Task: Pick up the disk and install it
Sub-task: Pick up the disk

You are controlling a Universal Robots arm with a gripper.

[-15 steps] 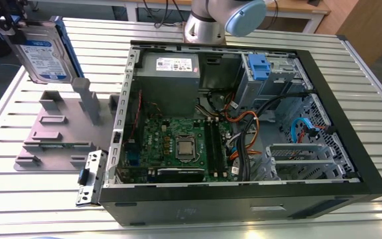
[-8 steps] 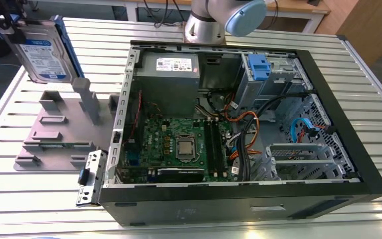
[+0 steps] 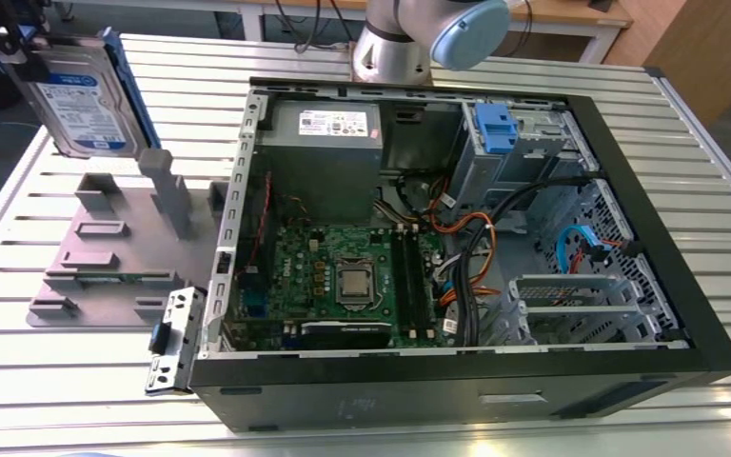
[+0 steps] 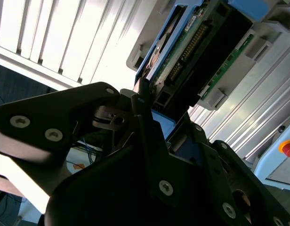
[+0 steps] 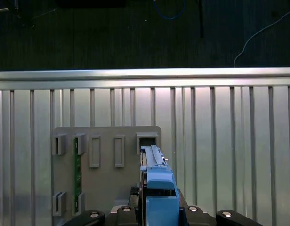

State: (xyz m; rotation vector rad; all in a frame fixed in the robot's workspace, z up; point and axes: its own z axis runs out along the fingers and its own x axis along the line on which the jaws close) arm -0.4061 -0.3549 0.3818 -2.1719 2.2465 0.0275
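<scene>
The disk is a silver-grey drive with a white-and-blue label and blue side rails. It hangs upright in the air at the exterior view's far left, above the grey fixture plate. My gripper is shut on its top end. In the second wrist view the black fingers clamp the disk's blue rail, and its green circuit side shows beyond them. In the first wrist view the disk is seen edge-on over an empty slot of the plate.
An open black computer case lies on the slatted metal table, with motherboard, cables and a drive cage holding a blue clip. A green memory stick sits in the plate. The arm's base stands behind the case.
</scene>
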